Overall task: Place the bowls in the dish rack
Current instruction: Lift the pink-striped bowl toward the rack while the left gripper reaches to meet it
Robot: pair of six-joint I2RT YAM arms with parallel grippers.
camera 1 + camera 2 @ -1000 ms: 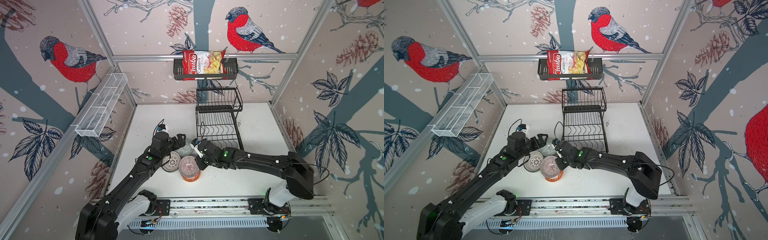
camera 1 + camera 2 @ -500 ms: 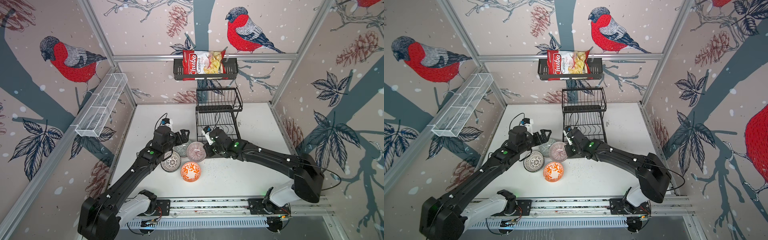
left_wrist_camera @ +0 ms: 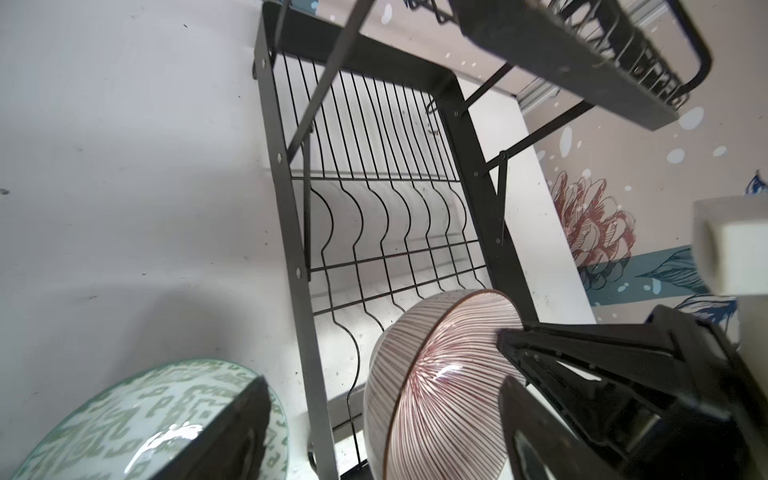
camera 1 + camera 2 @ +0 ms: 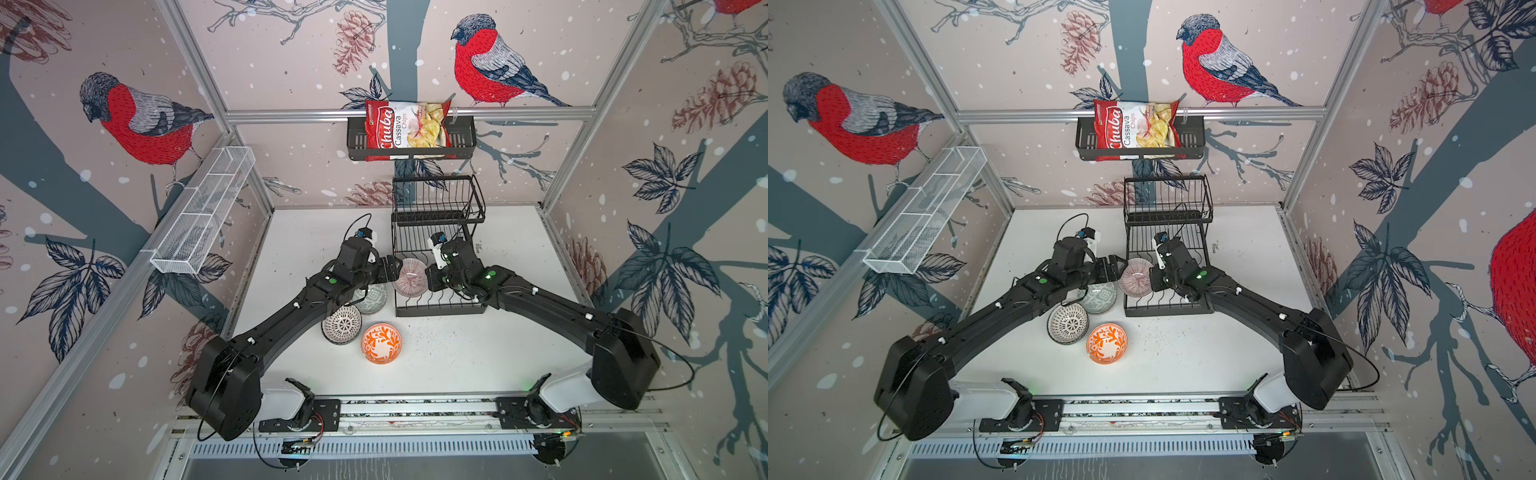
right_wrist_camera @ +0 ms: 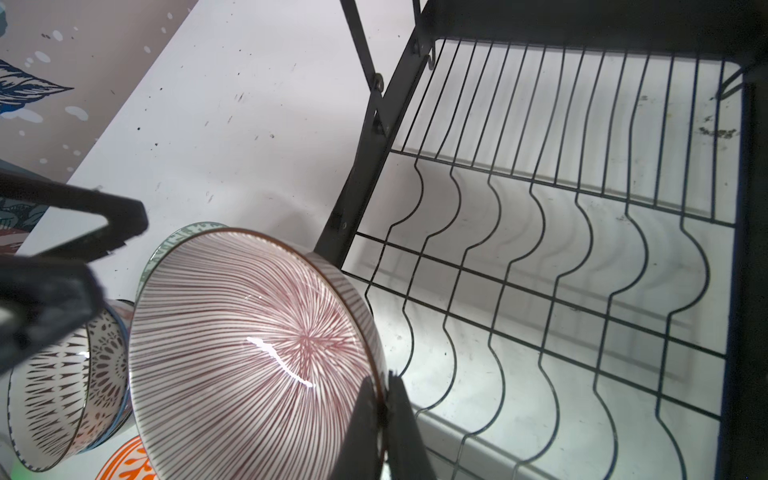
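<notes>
Jaws of the right gripper (image 5: 380,399) stay clenched on the pink-striped bowl (image 4: 409,276), now carried to the dish rack (image 4: 436,309); the left gripper (image 4: 392,270), spread wide, has drawn alongside.

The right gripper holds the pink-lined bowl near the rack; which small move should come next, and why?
Probably the right gripper should carry the pink-lined bowl slightly further over the dish rack and lower it between wavy wires: its rim is pinched, it hangs tilted at the rack's edge, and the slots are free.
</notes>
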